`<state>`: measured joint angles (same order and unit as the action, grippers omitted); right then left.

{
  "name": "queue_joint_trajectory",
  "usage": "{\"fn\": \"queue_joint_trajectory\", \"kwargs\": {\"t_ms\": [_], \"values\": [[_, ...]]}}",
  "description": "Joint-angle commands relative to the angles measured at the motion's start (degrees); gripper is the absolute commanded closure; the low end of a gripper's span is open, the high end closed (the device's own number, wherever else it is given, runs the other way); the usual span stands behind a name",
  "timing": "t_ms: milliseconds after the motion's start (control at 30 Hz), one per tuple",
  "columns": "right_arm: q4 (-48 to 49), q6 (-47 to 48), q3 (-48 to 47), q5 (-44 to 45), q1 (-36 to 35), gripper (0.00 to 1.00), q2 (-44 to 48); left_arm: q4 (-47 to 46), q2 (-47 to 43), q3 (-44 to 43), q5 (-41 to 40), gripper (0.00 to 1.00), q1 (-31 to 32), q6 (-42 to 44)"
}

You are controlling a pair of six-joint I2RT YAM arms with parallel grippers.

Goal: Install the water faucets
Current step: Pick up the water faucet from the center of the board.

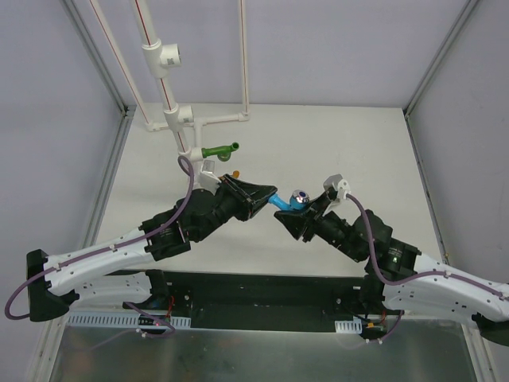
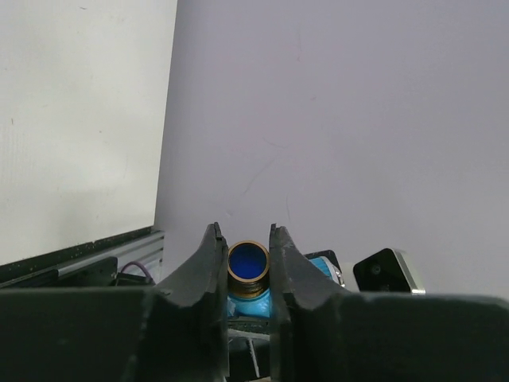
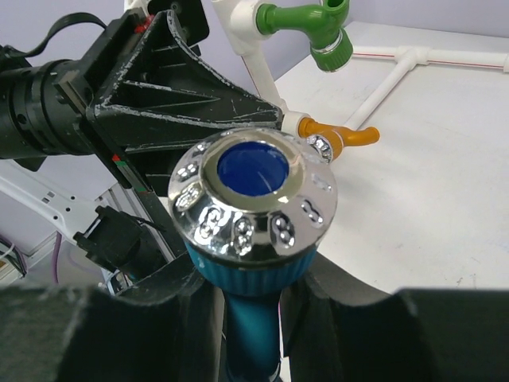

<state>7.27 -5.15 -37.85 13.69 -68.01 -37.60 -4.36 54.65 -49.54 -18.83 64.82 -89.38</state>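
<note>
The light blue faucet (image 1: 286, 201) hangs above the table between both arms. My right gripper (image 1: 308, 208) is shut on its blue stem just under the shiny chrome cap (image 3: 253, 199). My left gripper (image 1: 273, 196) has its fingers (image 2: 208, 255) pressed on either side of the faucet's brass threaded end (image 2: 247, 263). A green faucet (image 1: 221, 150) is screwed into a white tee on the pipe and also shows in the right wrist view (image 3: 314, 28). An orange faucet (image 3: 342, 137) sits at a lower fitting, mostly hidden behind the left gripper in the top view.
The white pipe frame (image 1: 163, 87) rises at the back left, with branches lying on the table (image 3: 398, 72). Grey walls close in the left and right sides. Open white tabletop (image 1: 358, 143) lies to the right of the pipes.
</note>
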Motion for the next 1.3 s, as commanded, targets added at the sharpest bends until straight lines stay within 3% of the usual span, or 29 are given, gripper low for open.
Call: {"fn": "queue_joint_trajectory", "kwargs": {"t_ms": [0,133,533,800,1000,1100,1167,1267], "values": [[0.20,0.93,-1.26,2.04,-0.28,1.00,-1.06,-4.08,-0.25,-2.40,1.43,1.00,0.66,0.44],[2.04,1.72,-1.88,2.83,-0.20,0.97,-1.86,-4.17,0.10,-2.32,1.87,1.00,0.66,0.35],[11.89,4.18,-2.14,4.15,-0.28,0.66,-2.47,-4.69,0.45,-1.53,3.01,1.00,0.66,-1.32],[13.56,4.71,-2.50,4.76,-0.28,0.54,-3.79,-5.75,0.54,-0.56,3.62,1.00,0.66,-2.63],[15.67,4.71,-1.97,6.17,-0.20,0.57,-3.70,-6.10,0.37,0.06,3.89,1.00,0.84,-3.51],[17.34,4.71,-1.62,7.31,-0.28,0.70,-3.44,-6.27,0.45,0.23,4.06,1.00,0.93,-3.78],[18.22,6.46,-1.62,7.93,-0.20,0.88,-3.35,-6.45,0.63,0.41,4.15,1.00,1.10,-3.96],[18.57,6.99,-1.79,8.45,-0.28,0.95,-3.18,-6.62,0.46,1.11,4.07,1.00,1.36,-4.39]]}}
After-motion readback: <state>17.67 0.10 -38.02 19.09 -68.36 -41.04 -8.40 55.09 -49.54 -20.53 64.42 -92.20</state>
